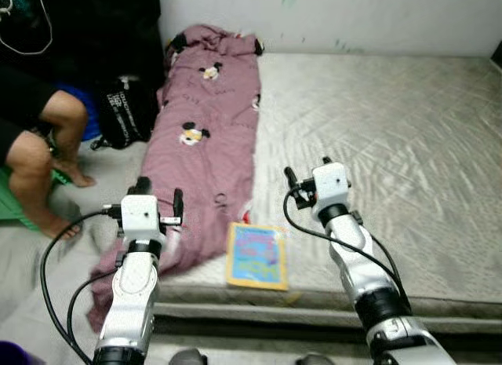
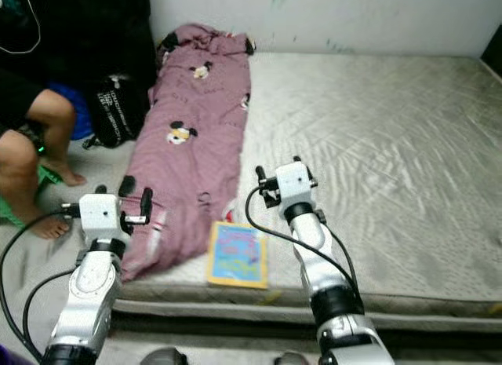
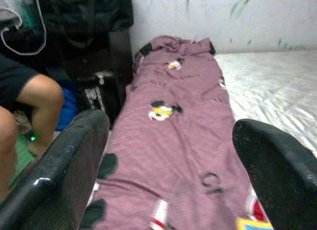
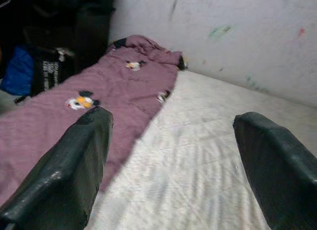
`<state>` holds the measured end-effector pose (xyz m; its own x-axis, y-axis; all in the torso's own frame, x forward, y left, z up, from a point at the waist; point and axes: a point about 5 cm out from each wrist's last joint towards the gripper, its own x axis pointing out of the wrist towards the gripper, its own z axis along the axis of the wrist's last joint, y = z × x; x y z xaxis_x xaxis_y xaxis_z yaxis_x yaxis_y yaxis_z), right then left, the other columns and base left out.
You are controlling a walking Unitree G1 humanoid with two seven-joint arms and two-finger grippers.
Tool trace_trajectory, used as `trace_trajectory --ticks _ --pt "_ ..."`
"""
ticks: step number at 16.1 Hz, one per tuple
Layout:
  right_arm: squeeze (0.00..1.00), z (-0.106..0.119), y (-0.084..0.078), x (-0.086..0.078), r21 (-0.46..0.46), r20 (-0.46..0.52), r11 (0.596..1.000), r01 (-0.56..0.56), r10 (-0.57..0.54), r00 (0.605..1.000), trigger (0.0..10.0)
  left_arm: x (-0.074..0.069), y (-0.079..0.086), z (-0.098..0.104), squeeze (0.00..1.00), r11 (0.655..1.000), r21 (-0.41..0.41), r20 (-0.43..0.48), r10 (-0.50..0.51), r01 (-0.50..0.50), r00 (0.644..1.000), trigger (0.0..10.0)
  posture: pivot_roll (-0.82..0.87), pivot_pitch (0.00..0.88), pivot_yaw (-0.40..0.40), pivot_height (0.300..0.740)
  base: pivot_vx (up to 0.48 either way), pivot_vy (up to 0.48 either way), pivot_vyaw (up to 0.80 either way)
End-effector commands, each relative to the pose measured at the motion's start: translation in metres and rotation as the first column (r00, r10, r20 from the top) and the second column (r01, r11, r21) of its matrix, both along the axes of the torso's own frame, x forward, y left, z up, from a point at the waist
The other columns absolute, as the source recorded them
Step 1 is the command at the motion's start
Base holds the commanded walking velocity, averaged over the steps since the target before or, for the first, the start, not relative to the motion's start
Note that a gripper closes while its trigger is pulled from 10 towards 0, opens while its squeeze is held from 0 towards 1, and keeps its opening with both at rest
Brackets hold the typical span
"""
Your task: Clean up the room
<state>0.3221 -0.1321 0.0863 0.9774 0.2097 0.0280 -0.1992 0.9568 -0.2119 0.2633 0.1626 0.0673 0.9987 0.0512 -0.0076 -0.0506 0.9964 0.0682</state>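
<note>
A mauve blanket (image 1: pixel 205 141) with cartoon mouse prints lies lengthwise along the left side of a grey mattress (image 1: pixel 376 145), one end hanging over the front edge. A colourful picture book (image 1: pixel 257 256) lies flat at the mattress's front edge, beside the blanket. My left gripper (image 1: pixel 160 194) is held open above the blanket's near end. My right gripper (image 1: pixel 307 172) is open too, over bare mattress just right of the blanket and beyond the book. In the wrist views each pair of black fingers (image 3: pixel 54 170) (image 4: pixel 64 175) stands wide apart with nothing between.
A person sits at the left, with bare legs (image 1: pixel 47 157) and feet on the floor beside the mattress. A black bag (image 1: pixel 124 110) with white lettering leans by the blanket's left edge. A marked white wall (image 1: pixel 329 16) runs behind the mattress.
</note>
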Motion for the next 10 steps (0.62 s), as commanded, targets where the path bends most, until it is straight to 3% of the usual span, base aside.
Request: trace_trajectory --ticks 1,10 --pt "0.0 -0.0004 -0.0056 0.001 -0.004 -0.003 1.0 0.018 -0.018 1.0 10.0 0.0012 -0.0047 0.0012 0.0 1.0 0.001 0.002 -0.014 0.014 1.0 10.0 0.04 0.0 0.032 0.74 0.0 -0.375 0.0" --pt "0.0 -0.0023 -0.0069 0.0005 -0.008 -0.007 1.0 0.019 -0.019 1.0 10.0 0.0011 -0.0072 0.0006 0.0 1.0 -0.003 0.001 -0.016 0.016 1.0 10.0 0.04 0.0 0.029 0.74 0.0 -0.374 0.0"
